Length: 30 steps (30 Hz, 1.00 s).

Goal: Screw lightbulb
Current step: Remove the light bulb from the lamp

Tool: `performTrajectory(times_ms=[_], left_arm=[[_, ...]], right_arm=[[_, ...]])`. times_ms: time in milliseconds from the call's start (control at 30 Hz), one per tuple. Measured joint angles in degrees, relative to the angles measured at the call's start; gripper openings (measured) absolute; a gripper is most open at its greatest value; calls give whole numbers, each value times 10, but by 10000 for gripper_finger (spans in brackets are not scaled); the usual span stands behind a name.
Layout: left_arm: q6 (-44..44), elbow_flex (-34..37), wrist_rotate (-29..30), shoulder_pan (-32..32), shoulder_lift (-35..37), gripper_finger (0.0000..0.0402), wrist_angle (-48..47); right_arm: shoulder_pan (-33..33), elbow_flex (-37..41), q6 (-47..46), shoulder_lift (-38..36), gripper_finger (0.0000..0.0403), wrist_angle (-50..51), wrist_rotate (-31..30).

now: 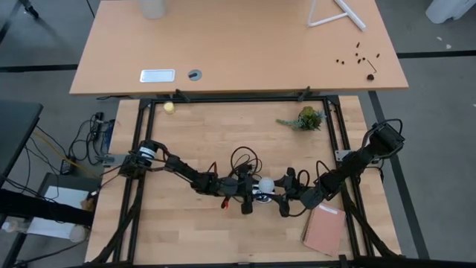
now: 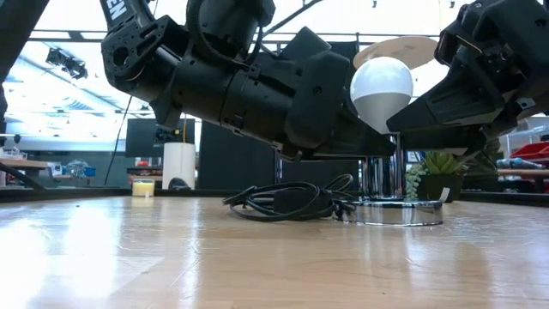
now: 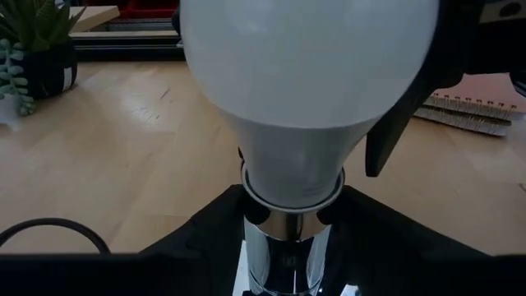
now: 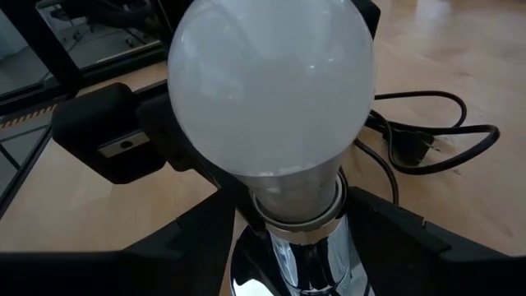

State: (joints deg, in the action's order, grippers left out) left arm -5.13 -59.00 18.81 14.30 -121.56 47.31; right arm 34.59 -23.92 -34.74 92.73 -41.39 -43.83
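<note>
Lightbulb (image 1: 265, 184) sits lower centre of the high view, upright on a chrome socket post (image 2: 383, 176); the white globe (image 2: 382, 88) shows upper right of centre in the low view, neck down into the post. The post stands on a round silver base disc (image 2: 392, 212) flat on the wooden table (image 1: 223, 134). Left gripper (image 1: 249, 195) comes in from the left of the high view and is right at the bulb; in the left wrist view its dark fingers (image 3: 205, 230) flank the chrome post just below the bulb neck (image 3: 292, 177), one each side, close in, but whether they actually pinch it, cannot tell. Right gripper (image 1: 286, 195) comes in from the right, just beside the bulb on the other side; in the right wrist view its fingers (image 4: 394, 226) sit either side of the bulb's neck (image 4: 296, 197) and the post, narrow spread, contact not clear, so cannot tell if clamped. Both grippers sit lower than the globe, at neck and post height. Black cord (image 2: 287, 202) lies coiled on the table just left of the disc in the low view. Small potted plant (image 1: 307, 118) upper right of centre in the high view, well apart; pink notebook (image 1: 324, 229) lower right; small yellow object (image 1: 169, 107) upper left near the frame edge.
</note>
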Motion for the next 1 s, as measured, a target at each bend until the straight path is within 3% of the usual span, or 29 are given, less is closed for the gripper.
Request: performTrajectory(times_ms=[667,1000], left_arm=[[-12,0,2,0,0,182,-1],[-11,-2,-3,2,2,182,-17]], right_arm=[[-2,0,0,0,238,0,0],[12,1,-32,-50,239,78,57]])
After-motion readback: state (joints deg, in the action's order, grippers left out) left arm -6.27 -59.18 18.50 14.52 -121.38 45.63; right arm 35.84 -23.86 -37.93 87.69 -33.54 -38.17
